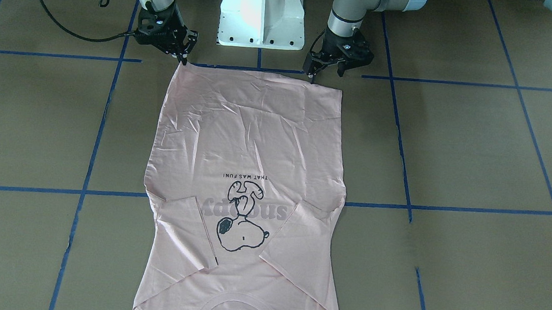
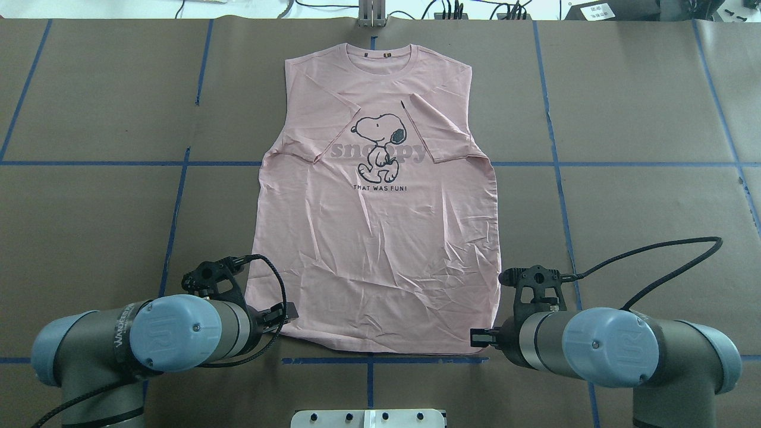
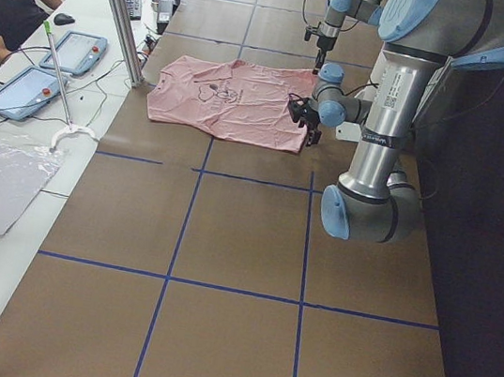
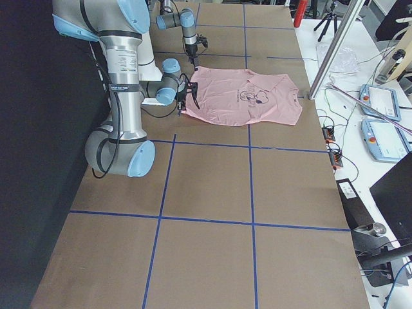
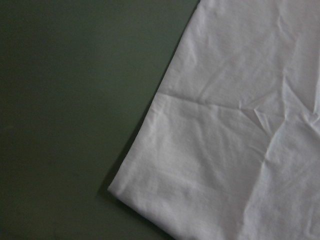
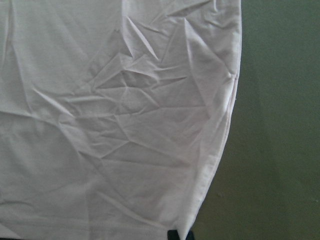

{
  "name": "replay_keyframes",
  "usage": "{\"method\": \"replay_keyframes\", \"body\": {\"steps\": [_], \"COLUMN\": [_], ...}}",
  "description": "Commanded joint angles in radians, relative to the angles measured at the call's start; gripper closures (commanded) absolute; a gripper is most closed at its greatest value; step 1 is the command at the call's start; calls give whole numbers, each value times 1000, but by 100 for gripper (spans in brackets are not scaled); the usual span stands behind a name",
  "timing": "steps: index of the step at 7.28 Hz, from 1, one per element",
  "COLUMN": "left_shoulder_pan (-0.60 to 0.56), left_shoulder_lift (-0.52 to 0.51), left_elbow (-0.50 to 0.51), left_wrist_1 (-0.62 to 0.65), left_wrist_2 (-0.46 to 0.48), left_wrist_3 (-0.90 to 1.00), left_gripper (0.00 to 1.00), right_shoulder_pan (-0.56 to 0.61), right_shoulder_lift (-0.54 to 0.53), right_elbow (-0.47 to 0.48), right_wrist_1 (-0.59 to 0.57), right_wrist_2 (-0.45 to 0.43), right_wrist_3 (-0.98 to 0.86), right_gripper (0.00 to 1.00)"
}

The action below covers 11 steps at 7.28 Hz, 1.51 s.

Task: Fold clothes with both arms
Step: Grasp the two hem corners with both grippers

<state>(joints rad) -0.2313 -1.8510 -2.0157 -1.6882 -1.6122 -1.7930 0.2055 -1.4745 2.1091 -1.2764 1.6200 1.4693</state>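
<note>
**Pink T-shirt [image 2: 374,238] flat and print-up on the brown desk [image 2: 89,226], a tool at each end of its hem.**

*Hidden or unclear.*
- In the overhead view the left arm [image 2: 178,333] and right arm [image 2: 606,351] cover only part of their own tools.
- The front-facing view cuts the collar off at its lower border.
- The left wrist view shows only a hem corner [image 5: 117,190] lying on the desk, with no finger in frame.
- The right wrist view shows creased fabric, its side edge, and two dark tips [image 6: 173,234] at the bottom border with cloth between them, right at the hem corner.
- Both side views are too small to read the fingers.

*Tools.*
- Left tool [image 1: 326,71]: the jaws stand wide apart with nothing between them. One fingertip is at the hem edge, a little inboard of the nearer corner, and contact cannot be judged.
- Right tool [image 1: 181,56]: its tip meets the other hem corner. The jaws are closed, pinching cloth.

*Layout.*
- The shirt runs away from both tools towards the far side of the desk.
- The dog print [image 2: 380,148] and ribbed collar [image 2: 380,54] lie at the end farthest from the tools.
- The sleeves [image 2: 446,134] are folded in over the chest.
- The white pedestal base [image 1: 262,16] stands between the two tools, on the robot's side of the hem.
</note>
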Motion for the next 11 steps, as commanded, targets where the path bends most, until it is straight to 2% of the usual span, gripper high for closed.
{"method": "replay_keyframes", "body": {"steps": [1, 3, 6, 11], "left_shoulder_pan": [3, 1, -8, -10], "left_shoulder_lift": [12, 12, 30, 50], "left_elbow": [-5, 0, 29, 37], "left_wrist_1": [-1, -13, -82, -85], "left_wrist_2": [28, 25, 23, 23], "left_wrist_3": [125, 281, 334, 337], "left_gripper": [2, 4, 4, 4], "right_shoulder_pan": [2, 2, 5, 6], "right_shoulder_lift": [2, 2, 2, 2], "right_elbow": [-1, -1, -1, 0], "right_wrist_1": [0, 0, 0, 0], "right_wrist_2": [0, 0, 1, 5], "right_wrist_3": [0, -1, -1, -1], "right_gripper": [100, 100, 100, 100]}}
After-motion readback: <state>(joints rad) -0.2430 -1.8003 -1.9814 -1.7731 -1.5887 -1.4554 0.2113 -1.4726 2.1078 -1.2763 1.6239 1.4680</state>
